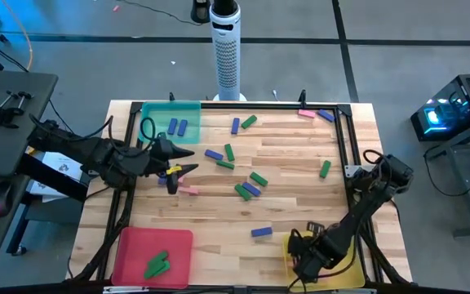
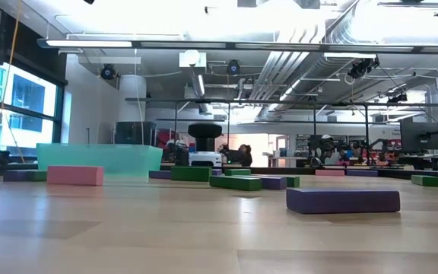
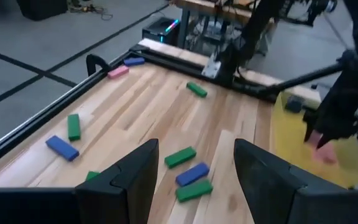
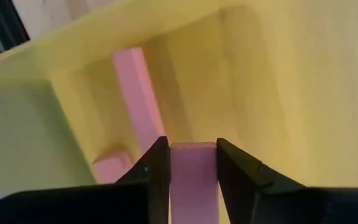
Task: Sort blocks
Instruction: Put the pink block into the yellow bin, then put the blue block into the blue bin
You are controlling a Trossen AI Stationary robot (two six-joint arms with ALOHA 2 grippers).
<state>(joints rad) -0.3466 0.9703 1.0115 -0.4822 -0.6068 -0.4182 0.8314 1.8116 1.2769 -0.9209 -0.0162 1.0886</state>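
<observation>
Pink block (image 4: pixel 193 180) between right tool (image 4: pixel 193 163) fingers, over yellow tray (image 4: pixel 278 81); left tool (image 3: pixel 191 168) wide.

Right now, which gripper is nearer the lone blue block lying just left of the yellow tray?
The right. The right gripper sits over the flat yellow plastic tray, right beside the small blue rectangular block. The left gripper hovers farther off, past the table's middle, near the teal tray.

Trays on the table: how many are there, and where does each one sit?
3: a teal tray at the far left corner, a red tray at the near left corner, and a yellow tray at the near right, partly hidden under the right arm.
</observation>
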